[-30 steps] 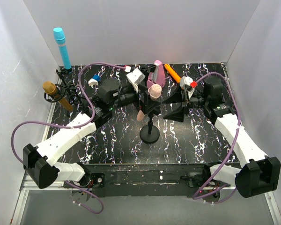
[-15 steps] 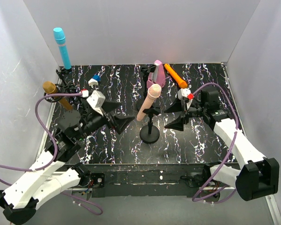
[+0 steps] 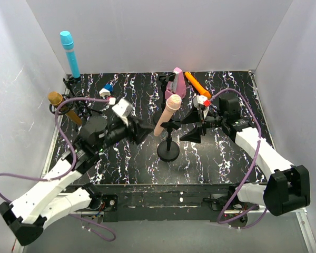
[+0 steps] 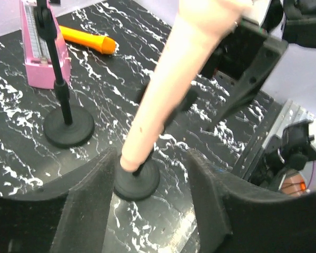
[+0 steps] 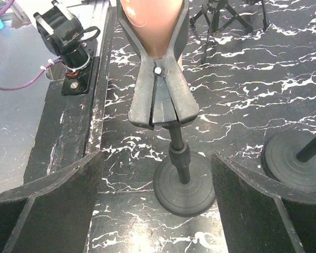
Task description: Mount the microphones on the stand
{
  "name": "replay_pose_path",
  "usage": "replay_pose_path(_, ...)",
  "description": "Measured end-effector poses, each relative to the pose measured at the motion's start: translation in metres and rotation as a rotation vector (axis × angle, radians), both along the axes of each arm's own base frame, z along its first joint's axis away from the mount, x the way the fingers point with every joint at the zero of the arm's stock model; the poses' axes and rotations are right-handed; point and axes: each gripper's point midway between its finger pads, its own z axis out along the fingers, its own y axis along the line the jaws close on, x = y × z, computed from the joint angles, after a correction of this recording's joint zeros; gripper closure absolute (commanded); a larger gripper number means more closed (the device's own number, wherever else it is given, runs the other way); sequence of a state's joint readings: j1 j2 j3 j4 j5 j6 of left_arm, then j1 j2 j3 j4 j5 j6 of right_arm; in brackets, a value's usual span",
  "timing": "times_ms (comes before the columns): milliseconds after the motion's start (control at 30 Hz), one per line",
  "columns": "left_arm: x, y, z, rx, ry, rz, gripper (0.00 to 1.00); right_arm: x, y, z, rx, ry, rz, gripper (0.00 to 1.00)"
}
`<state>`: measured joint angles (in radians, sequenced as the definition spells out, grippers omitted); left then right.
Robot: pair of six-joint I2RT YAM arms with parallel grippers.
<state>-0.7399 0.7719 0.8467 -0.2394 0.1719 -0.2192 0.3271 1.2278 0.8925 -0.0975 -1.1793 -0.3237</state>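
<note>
Pink mic [image 3: 166,113]: clipped, tilted, atop centre stand [image 3: 168,152].
Left gripper [image 3: 140,132]: closing, empty, just left of stand.
Right gripper [image 3: 194,126]: released, empty, just right of stand.
Orange mic [image 3: 197,85]: lying behind stand.
Blue mic [image 3: 70,52], gold mic [image 3: 63,105]: well left of stand.

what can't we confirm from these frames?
- Pink microphone: its head is cut off by the top edge in both wrist views; only the top view shows it.
- Gold microphone: too small in the top view to tell how it is held; neither wrist view shows it.
- Second stand: its clip is cut off by the top edge of the left wrist view.
</note>
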Motion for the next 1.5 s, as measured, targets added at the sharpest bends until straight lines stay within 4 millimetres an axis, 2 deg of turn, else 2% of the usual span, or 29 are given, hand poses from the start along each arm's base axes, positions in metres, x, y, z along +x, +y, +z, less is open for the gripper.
replay_pose_path(67, 0.013, -0.009, 0.013, 0.007, -0.015, 0.006, 0.78, 0.0, 0.001, 0.001, 0.002, -0.004, 0.002, 0.12)
replay_pose_path(133, 0.023, -0.016, 0.015, 0.027, -0.023, 0.009, 0.84, 0.001, 0.001, 0.003, 0.003, -0.008, 0.003, 0.12)
replay_pose_path(233, 0.032, -0.022, 0.004, 0.066, -0.014, 0.007, 0.84, 0.0, 0.002, 0.005, 0.005, -0.014, 0.006, 0.12)
replay_pose_path(367, 0.033, -0.028, -0.005, 0.084, 0.005, -0.017, 0.81, 0.002, 0.007, 0.004, 0.003, -0.021, 0.003, 0.12)
replay_pose_path(433, 0.031, -0.028, -0.002, 0.073, 0.006, -0.022, 0.77, 0.004, 0.012, 0.001, 0.003, -0.029, -0.001, 0.12)
replay_pose_path(533, 0.025, -0.023, 0.002, 0.048, 0.005, -0.013, 0.65, 0.006, 0.02, -0.006, 0.006, -0.02, -0.001, 0.13)
replay_pose_path(733, 0.005, 0.005, 0.013, -0.035, 0.002, 0.051, 0.34, 0.014, 0.034, -0.019, 0.046, -0.005, -0.001, 0.17)
replay_pose_path(800, -0.001, 0.015, 0.018, -0.068, -0.001, 0.079, 0.3, 0.014, 0.037, -0.022, 0.064, 0.004, 0.002, 0.19)
replay_pose_path(933, -0.008, 0.029, 0.029, -0.126, -0.008, 0.119, 0.29, 0.011, 0.047, -0.025, 0.106, 0.016, 0.024, 0.24)
replay_pose_path(1100, -0.008, 0.032, 0.032, -0.148, 0.004, 0.139, 0.29, 0.01, 0.055, -0.024, 0.156, 0.035, 0.04, 0.37)
replay_pose_path(1200, -0.005, 0.029, 0.023, -0.125, 0.033, 0.141, 0.29, 0.008, 0.056, -0.02, 0.183, 0.03, 0.051, 0.58)
replay_pose_path(1233, -0.004, 0.028, 0.02, -0.121, 0.041, 0.142, 0.29, 0.006, 0.055, -0.018, 0.191, 0.028, 0.056, 0.71)
replay_pose_path(1333, -0.002, 0.025, 0.013, -0.104, 0.061, 0.143, 0.29, 0.005, 0.056, -0.014, 0.209, 0.012, 0.067, 0.88)
replay_pose_path(1400, -0.001, 0.024, 0.012, -0.1, 0.066, 0.142, 0.29, 0.005, 0.056, -0.012, 0.212, 0.014, 0.068, 0.95)
replay_pose_path(1500, -0.002, 0.025, 0.013, -0.102, 0.064, 0.14, 0.29, 0.003, 0.051, -0.012, 0.2, 0.008, 0.062, 0.99)
